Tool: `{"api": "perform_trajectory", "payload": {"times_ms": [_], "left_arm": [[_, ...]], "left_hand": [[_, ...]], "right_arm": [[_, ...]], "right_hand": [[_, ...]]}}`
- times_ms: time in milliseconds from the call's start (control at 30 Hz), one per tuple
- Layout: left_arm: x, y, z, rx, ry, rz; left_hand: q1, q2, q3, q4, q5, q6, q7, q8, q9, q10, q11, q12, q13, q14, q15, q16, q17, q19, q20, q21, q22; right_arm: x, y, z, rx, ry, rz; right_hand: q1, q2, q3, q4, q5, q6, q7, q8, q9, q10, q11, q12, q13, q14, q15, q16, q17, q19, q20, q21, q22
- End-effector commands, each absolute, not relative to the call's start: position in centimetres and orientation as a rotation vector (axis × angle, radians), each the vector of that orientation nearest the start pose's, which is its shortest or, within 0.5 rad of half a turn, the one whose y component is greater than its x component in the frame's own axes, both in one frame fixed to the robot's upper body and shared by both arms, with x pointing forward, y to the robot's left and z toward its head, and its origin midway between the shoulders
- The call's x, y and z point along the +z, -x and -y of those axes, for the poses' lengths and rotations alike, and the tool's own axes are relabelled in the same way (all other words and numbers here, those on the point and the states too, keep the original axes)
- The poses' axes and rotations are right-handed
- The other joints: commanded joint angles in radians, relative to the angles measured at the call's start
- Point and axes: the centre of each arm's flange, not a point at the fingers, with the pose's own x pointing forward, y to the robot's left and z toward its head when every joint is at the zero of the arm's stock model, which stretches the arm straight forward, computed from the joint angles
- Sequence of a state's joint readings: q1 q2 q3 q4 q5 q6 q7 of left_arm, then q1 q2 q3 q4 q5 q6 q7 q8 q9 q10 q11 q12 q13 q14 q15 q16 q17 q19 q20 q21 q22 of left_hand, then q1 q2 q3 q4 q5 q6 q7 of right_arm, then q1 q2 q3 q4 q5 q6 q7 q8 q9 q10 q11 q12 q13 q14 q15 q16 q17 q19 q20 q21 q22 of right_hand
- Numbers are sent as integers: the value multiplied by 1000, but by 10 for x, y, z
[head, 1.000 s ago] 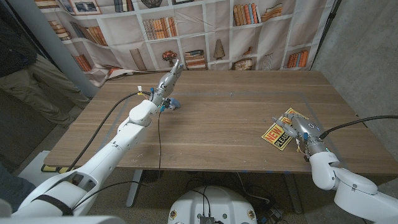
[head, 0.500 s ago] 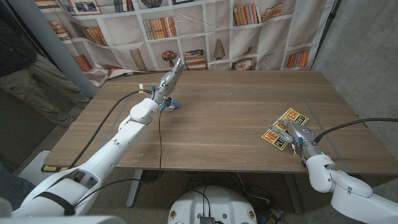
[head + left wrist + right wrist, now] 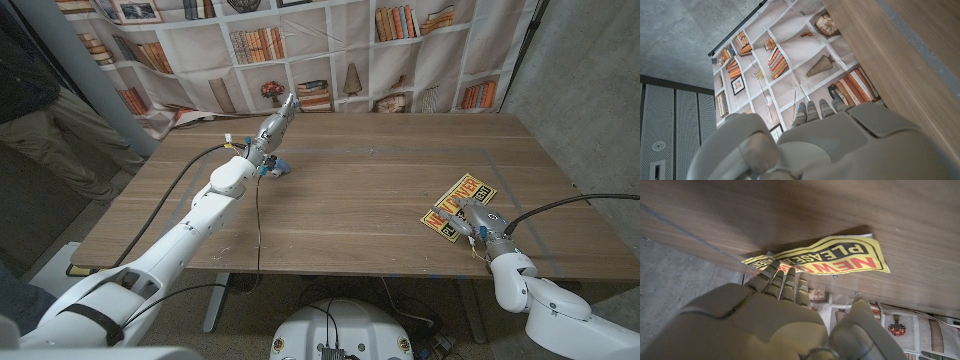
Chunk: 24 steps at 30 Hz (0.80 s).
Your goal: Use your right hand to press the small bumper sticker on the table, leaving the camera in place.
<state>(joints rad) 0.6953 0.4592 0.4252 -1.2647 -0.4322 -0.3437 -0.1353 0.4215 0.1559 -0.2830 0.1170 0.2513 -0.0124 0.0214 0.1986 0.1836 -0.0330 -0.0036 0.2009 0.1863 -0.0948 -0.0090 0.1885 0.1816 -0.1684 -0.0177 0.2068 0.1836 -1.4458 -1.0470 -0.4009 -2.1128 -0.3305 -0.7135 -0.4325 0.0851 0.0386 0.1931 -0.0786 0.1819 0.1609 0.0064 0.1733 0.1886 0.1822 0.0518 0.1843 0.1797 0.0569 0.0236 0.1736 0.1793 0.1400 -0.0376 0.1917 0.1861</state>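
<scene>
Since a second ago: right hand [image 3: 482,221] lowered toward the table, small bumper sticker [image 3: 458,207] now more uncovered, far half lifted and wavy; left hand [image 3: 273,130] unchanged.

Left to right. Left hand far away at 10 o'clock on the table [image 3: 350,190], fingers straight and together, holding nothing, beside a small blue object [image 3: 279,167] whose identity cannot be told. Sticker at 4 o'clock of the table, near the right edge, long axis running 7 to 1 o'clock. Right hand at the sticker's near end, fingertips [image 3: 785,275] extended side by side, on or just over its near edge; contact cannot be told. Nothing held. Sticker lying at 12 o'clock from those fingertips. Right hand by far the nearer. Likely next: forward and down onto the raised part.
</scene>
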Motion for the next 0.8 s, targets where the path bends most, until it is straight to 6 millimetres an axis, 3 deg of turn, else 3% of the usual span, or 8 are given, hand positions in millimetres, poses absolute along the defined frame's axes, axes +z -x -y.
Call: {"api": "perform_trajectory", "payload": {"times_ms": [33,200,800], "left_arm": [[41,-651,-230,-353,-205,747],[41,-651,-229,-356,-209,745],[39,-647,-231,-352,-208,747]], "left_hand": [[2,3,6,3,1,-9,0,-5,2,-5,-8,1,2,-10,0,-3,0,-14,-4,-2,2],[3,4,7,3,1,-9,-1,-5,2,-5,-7,2,2,-10,0,-2,0,-14,-5,-2,2],[6,5,11,4,-1,-9,-2,-5,2,-4,-7,2,2,-9,0,-2,0,-16,-3,-2,2]], "right_arm": [[-176,-496,333,-305,1344,124],[-179,-497,332,-288,1315,132],[-198,-505,328,-203,1344,34]], "right_hand": [[-6,2,-4,2,5,-16,9,-4,4,-9,4,1,2,-7,1,0,2,-4,-32,-3,1],[4,33,10,5,9,-29,22,6,4,18,3,16,2,19,-12,12,0,23,-49,11,0],[0,19,3,3,5,3,16,23,3,20,4,17,1,29,-9,11,0,30,-44,13,0]]}}
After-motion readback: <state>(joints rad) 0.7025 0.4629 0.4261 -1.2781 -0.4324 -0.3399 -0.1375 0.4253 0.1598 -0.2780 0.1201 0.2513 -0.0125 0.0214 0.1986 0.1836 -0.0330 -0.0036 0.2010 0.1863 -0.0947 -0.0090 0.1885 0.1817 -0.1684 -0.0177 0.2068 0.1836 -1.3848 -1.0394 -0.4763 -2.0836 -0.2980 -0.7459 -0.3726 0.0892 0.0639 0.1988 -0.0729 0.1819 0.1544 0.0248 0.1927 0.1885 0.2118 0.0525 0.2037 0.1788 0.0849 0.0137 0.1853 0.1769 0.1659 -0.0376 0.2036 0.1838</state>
